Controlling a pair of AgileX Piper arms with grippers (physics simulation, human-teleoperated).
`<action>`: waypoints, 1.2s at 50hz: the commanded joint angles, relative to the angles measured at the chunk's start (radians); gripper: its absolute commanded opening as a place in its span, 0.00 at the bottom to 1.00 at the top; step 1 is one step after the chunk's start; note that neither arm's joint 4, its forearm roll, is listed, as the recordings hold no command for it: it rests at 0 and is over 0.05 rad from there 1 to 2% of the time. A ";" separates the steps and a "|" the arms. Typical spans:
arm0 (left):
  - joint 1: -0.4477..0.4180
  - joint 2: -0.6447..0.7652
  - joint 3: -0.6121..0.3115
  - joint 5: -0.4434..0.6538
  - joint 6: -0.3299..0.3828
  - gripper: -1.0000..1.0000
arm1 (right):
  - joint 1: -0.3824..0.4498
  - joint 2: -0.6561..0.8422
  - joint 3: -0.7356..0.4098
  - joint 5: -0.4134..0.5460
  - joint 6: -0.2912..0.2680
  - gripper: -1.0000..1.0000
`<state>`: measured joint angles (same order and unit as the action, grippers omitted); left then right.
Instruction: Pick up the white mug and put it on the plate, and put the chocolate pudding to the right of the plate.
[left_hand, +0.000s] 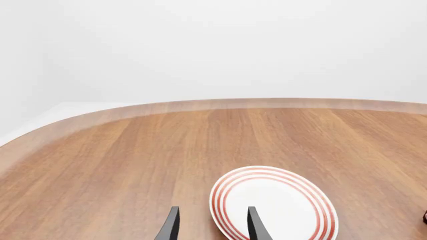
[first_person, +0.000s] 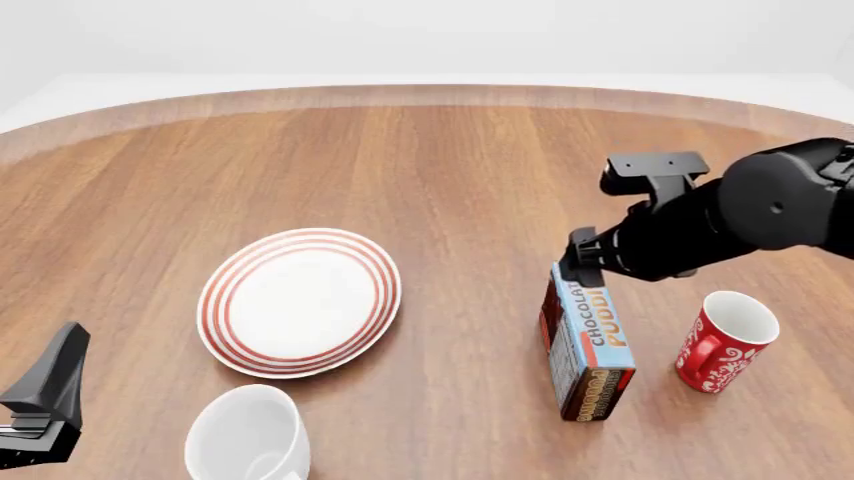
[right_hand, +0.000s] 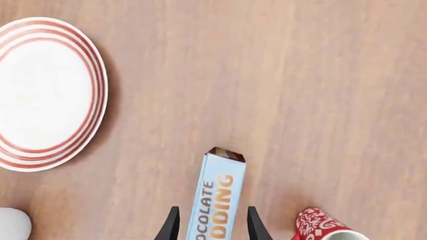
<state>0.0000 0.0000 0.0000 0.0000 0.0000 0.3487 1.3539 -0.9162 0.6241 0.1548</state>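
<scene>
The plate (first_person: 300, 300) with red rings lies left of centre on the wooden table. The white mug (first_person: 250, 435) stands just in front of it, near the table's front edge. Right of the plate, the chocolate pudding (first_person: 587, 345) box stands on edge, blue face with orange lettering showing. My right gripper (first_person: 577, 262) hangs over the box's far end, open, with one finger on each side and a thin gap between, as the right wrist view shows (right_hand: 213, 227). My left gripper (first_person: 54, 380) stays at the front left, open and holding nothing, its fingers just short of the plate (left_hand: 273, 205).
A red mug (first_person: 725, 340) with white patterns stands right of the pudding box, close to my right arm. The table's curved far edge (first_person: 427, 95) runs across the back.
</scene>
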 joint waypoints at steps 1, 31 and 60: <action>0.000 0.000 0.000 0.000 0.000 1.00 | 0.005 0.026 0.005 -0.009 0.003 1.00; 0.000 0.000 0.000 0.000 0.000 1.00 | 0.015 0.095 0.020 -0.038 0.018 1.00; 0.000 0.000 0.000 0.000 0.000 1.00 | 0.046 0.143 0.044 -0.063 0.057 1.00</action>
<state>0.0000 0.0000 0.0000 0.0000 0.0000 0.3855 1.4809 -0.8783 0.5672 0.2046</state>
